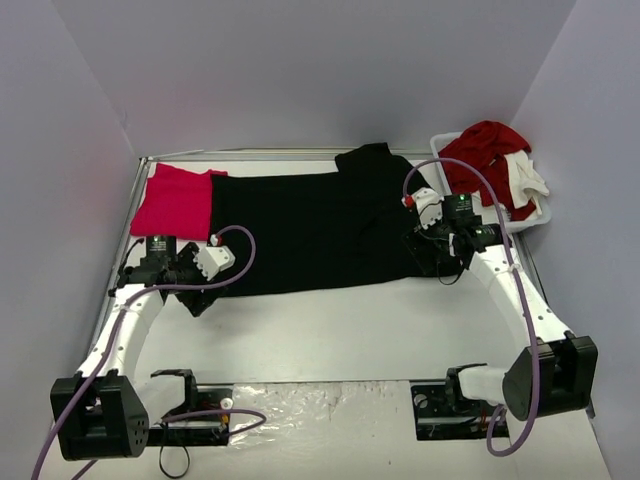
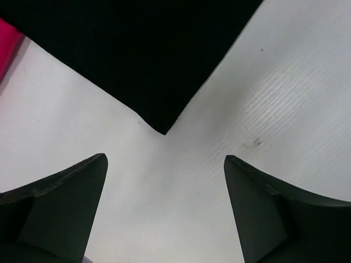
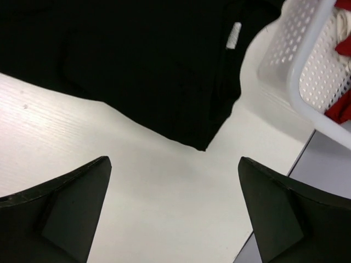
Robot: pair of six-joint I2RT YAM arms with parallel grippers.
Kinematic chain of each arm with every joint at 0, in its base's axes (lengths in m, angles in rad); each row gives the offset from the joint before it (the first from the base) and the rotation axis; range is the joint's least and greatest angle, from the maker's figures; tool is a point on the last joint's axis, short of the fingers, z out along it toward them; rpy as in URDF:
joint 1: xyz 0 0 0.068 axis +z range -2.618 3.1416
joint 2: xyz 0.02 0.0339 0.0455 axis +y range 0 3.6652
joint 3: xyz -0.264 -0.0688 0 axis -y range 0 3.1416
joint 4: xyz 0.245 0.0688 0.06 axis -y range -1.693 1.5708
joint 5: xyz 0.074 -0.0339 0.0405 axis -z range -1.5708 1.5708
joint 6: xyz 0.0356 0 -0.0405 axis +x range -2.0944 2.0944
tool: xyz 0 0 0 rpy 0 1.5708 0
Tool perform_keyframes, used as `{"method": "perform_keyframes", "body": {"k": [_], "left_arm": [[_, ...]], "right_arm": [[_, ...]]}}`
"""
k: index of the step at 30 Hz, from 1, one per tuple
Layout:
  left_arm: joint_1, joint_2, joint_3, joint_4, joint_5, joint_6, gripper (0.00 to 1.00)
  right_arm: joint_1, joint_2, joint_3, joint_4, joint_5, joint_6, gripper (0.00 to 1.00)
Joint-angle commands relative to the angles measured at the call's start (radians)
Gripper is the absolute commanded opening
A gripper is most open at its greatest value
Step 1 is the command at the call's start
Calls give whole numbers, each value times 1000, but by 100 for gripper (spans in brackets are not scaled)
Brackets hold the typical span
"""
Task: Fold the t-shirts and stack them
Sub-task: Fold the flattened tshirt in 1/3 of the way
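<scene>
The large black t-shirt lies spread across the table's far half, part folded at its right end. A folded pink-red t-shirt lies at its left end, partly under it. My left gripper is open and empty just short of the shirt's near left corner. My right gripper is open and empty just short of the shirt's near right corner. A sliver of pink shows in the left wrist view. The asterisk mark is not visible.
A white perforated basket at the far right holds red and white cloth; its wall is close to my right gripper. A white tag shows on the black shirt. White walls close in the table.
</scene>
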Motion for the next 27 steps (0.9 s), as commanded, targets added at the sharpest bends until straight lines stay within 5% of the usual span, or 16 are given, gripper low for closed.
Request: {"method": "perform_keyframes", "body": {"k": [1, 11, 27], "left_arm": [[-15, 42, -3, 90, -20, 98, 87], [-32, 107, -122, 262, -72, 129, 86], [-32, 262, -99, 369, -98, 100, 84]], "right_arm": [[-67, 17, -33, 46, 11, 37, 97], [-167, 48, -39, 46, -81, 68, 99], [-247, 38, -45, 39, -177, 72, 100]]}}
